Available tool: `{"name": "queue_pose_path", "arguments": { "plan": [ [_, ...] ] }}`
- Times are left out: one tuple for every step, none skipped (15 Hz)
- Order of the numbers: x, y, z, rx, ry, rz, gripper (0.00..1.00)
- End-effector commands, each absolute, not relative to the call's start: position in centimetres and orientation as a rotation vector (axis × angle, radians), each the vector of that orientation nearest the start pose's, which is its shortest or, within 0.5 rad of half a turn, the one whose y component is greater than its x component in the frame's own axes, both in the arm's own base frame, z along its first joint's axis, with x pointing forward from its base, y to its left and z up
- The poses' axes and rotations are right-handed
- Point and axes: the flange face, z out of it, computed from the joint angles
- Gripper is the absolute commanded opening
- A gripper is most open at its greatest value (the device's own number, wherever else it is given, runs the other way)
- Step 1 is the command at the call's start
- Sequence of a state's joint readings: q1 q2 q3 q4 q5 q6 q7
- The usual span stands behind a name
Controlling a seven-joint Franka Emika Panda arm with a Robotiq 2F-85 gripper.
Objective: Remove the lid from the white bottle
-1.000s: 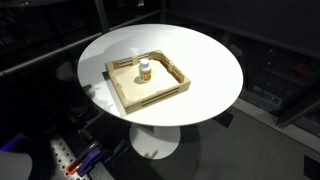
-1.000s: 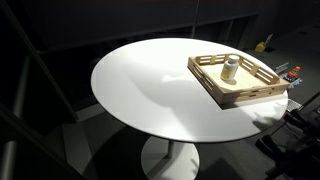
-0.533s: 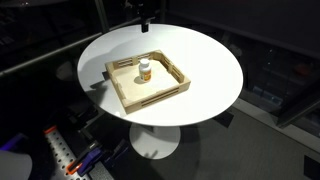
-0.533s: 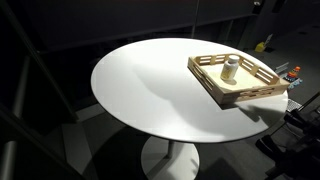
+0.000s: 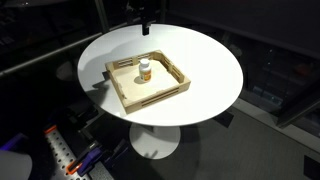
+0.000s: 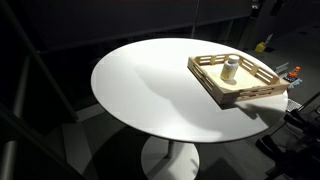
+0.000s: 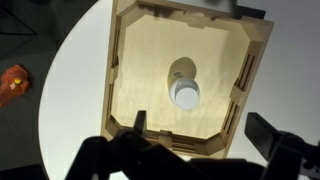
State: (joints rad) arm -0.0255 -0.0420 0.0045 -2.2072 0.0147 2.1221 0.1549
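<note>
Now the bottle [image 5: 145,70] stands upright near the middle of the tray [image 5: 125,95], with the lid [image 7: 185,93] on top; the wrist view shows it from above as a white disc. The tray sits on the round white counter [image 5: 210,60]. The fingers [image 7: 270,137] are spread wide and hold nothing. They hang high over one end wall of the tray, well apart from the bottle.

Gripper [image 5: 146,22] mostly beyond exterior view's top edge
</note>
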Motion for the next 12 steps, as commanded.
{"name": "queue_pose_path", "arguments": {
  "plan": [
    [52.4, -1.1, 37.3, -3.120, 0.329, -0.005, 1.00],
    [52.6, -1.0, 36.5, -3.122, 0.332, -0.026, 1.00],
    [52.8, -0.9, 35.5, -3.126, 0.329, -0.028, 1.00],
    [53.0, -0.8, 34.4, -3.129, 0.331, -0.026, 1.00],
    [53.1, -0.7, 33.5, -3.133, 0.330, -0.021, 1.00],
    [53.2, -0.5, 32.5, -3.134, 0.330, -0.009, 1.00],
    [53.4, -0.4, 31.7, -3.132, 0.328, 0.004, 1.00],
    [53.6, -0.3, 30.8, -3.134, 0.323, 0.017, 1.00],
    [53.7, -0.3, 30.1, -3.136, 0.318, 0.025, 1.00],
    [53.9, -0.3, 29.4, -3.135, 0.314, 0.039, 1.00],
    [54.0, -0.3, 28.9, -3.134, 0.313, 0.045, 1.00],
    [54.1, -0.3, 28.4, -3.134, 0.315, 0.049, 1.00]
  ]
}}
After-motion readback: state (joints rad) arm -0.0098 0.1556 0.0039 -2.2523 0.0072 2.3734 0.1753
